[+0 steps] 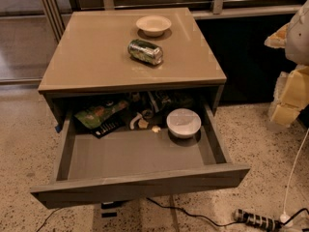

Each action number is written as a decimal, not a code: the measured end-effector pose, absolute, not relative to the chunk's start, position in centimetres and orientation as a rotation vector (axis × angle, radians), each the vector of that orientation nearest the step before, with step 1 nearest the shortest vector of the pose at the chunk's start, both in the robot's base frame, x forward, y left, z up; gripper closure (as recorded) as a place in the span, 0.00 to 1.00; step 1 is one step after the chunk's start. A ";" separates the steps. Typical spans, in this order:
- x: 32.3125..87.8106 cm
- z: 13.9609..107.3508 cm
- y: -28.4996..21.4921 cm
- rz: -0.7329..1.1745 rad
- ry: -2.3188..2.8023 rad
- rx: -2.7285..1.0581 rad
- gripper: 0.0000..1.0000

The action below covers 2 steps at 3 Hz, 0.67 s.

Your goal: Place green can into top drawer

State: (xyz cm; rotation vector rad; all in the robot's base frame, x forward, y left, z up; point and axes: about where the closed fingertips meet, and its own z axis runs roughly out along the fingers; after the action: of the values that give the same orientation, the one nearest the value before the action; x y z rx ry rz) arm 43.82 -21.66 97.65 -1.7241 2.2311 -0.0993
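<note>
The green can (145,51) lies on its side on the tan cabinet top (91,57), just in front of a white bowl (153,25). The top drawer (140,183) is pulled wide open below, with its grey floor showing in the front half. My gripper (291,98) shows as a pale yellow and white shape at the right edge of the view. It is well to the right of the cabinet, apart from the can and holding nothing that I can see.
The back of the drawer holds a white bowl (183,123), a green snack bag (99,112) and small clutter. A power strip (256,220) and cables lie on the speckled floor at the front right. A dark wall and railing stand behind.
</note>
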 end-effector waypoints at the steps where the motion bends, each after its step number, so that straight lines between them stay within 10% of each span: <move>1: 44.1 97.9 -21.6 -0.111 2.221 -1.721 0.00; 2: 44.5 98.4 -21.4 -0.130 2.205 -1.717 0.00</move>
State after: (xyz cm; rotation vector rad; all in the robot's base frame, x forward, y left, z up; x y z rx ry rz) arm 44.49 -21.43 98.42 -1.7173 2.2055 -0.1295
